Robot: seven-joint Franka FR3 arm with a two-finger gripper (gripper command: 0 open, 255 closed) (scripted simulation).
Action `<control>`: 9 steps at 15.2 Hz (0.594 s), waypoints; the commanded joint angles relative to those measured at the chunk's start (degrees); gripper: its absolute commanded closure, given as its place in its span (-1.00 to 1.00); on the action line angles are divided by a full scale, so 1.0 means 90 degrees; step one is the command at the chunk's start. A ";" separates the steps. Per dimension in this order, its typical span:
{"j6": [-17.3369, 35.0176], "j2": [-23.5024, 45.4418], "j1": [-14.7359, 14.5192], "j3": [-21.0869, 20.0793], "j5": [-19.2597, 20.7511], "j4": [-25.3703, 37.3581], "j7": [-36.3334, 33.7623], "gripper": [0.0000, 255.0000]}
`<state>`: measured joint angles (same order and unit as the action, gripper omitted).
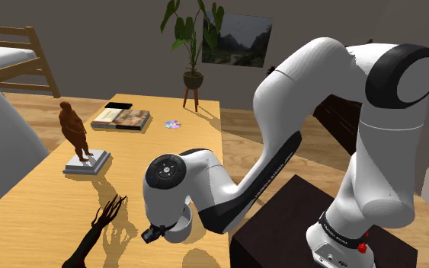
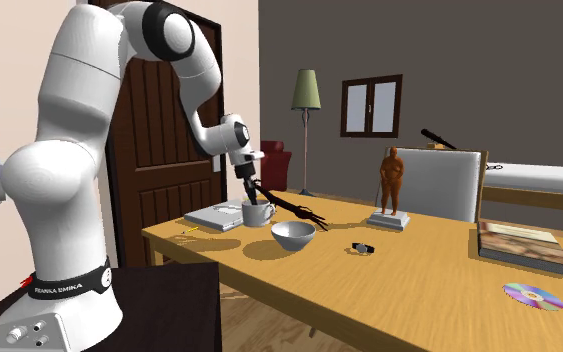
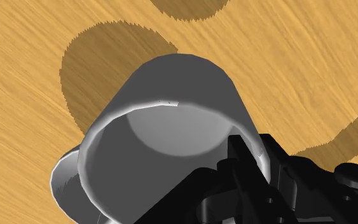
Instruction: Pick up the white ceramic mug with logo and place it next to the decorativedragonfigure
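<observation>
— What did we see from the shoulder?
— The arm bent low over the table (image 1: pixel 37 199), with the gripper (image 1: pixel 153 233) near the dark dragon figure (image 1: pixel 98 228).
— And from the second exterior view?
— The white mug (image 2: pixel 259 214) stood just beside a flat book (image 2: pixel 213 217), the dragon figure close behind it.
— At the wrist?
— We found the fingers (image 3: pixel 240 151) pinched on the mug's wall, one inside, one outside.

Arm (image 1: pixel 281 122) low, end effector (image 2: pixel 252 197) dwn.
</observation>
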<state>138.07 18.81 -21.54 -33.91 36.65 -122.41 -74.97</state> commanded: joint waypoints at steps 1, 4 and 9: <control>0.0085 0.0156 -0.0059 0.0083 0.0168 0.0027 -0.0124 1.00; 0.0222 0.0365 -0.0152 0.0209 0.0409 0.0036 -0.0319 1.00; 0.0438 0.0722 -0.0318 0.0433 0.0807 0.0079 -0.0643 1.00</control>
<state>141.76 24.39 -24.06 -30.59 43.10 -121.97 -80.10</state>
